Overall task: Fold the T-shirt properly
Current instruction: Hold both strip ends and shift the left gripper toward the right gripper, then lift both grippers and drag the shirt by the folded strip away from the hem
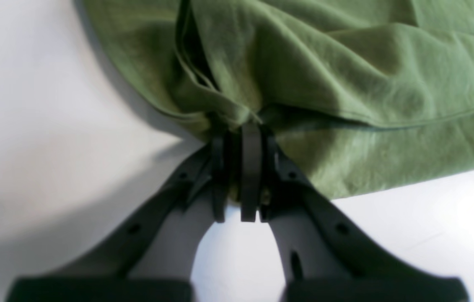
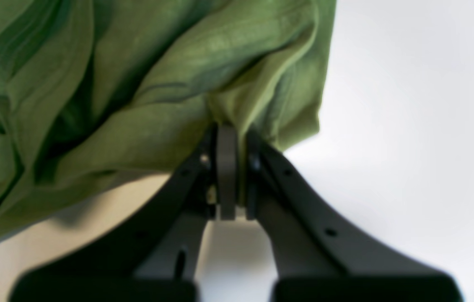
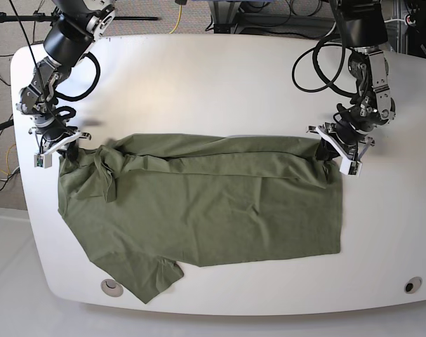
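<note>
The olive-green T-shirt [image 3: 198,203] lies across the white table [image 3: 220,77], its far edge folded over toward the near side in a narrow band. My left gripper [image 3: 325,149] is on the base view's right and is shut on the shirt's far right corner; the left wrist view shows the black fingers [image 1: 250,167] pinching bunched cloth [image 1: 345,84]. My right gripper [image 3: 65,149] is on the base view's left and is shut on the shirt's far left corner; the right wrist view shows its fingers [image 2: 226,167] clamped on gathered cloth [image 2: 157,84]. One sleeve [image 3: 153,277] sticks out at the near left.
The table's near edge carries two round fittings, one at the left [image 3: 112,286] and one at the right [image 3: 410,285]. Cables and stands lie beyond the far edge [image 3: 269,14]. Bare table surface shows behind the shirt and to its right.
</note>
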`<state>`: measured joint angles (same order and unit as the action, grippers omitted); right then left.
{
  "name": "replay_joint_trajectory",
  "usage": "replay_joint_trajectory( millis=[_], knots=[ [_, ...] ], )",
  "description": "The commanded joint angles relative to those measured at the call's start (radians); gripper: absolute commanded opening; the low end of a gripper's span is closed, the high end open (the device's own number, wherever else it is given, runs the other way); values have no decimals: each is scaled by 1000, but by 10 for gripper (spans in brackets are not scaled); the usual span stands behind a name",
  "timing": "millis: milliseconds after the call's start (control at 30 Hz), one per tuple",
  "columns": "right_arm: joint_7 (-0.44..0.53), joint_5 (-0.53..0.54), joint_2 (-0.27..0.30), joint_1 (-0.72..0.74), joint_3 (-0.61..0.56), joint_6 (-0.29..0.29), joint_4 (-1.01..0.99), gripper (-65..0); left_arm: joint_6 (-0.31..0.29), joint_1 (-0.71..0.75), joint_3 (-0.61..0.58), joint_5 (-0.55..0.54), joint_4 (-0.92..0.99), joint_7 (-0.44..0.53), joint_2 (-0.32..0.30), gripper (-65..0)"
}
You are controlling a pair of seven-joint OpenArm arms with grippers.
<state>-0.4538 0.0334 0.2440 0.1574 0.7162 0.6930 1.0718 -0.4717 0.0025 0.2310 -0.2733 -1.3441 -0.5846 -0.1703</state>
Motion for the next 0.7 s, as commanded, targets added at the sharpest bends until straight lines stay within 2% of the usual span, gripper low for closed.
replay_joint_trajectory(
  millis=[0,533,667],
  knots=[
    [-46,-28,10,0,0,5,3,-650,3,1,0,22,-2,-42,-7,-650],
    [-47,-30,10,-26,1,5,5,-650,3,37,1,22,-10,-47,-28,-650],
    [-47,-31,10,-51,0,5,25,-650,3,58,1,21,-10,-47,-54,-650]
  ],
)
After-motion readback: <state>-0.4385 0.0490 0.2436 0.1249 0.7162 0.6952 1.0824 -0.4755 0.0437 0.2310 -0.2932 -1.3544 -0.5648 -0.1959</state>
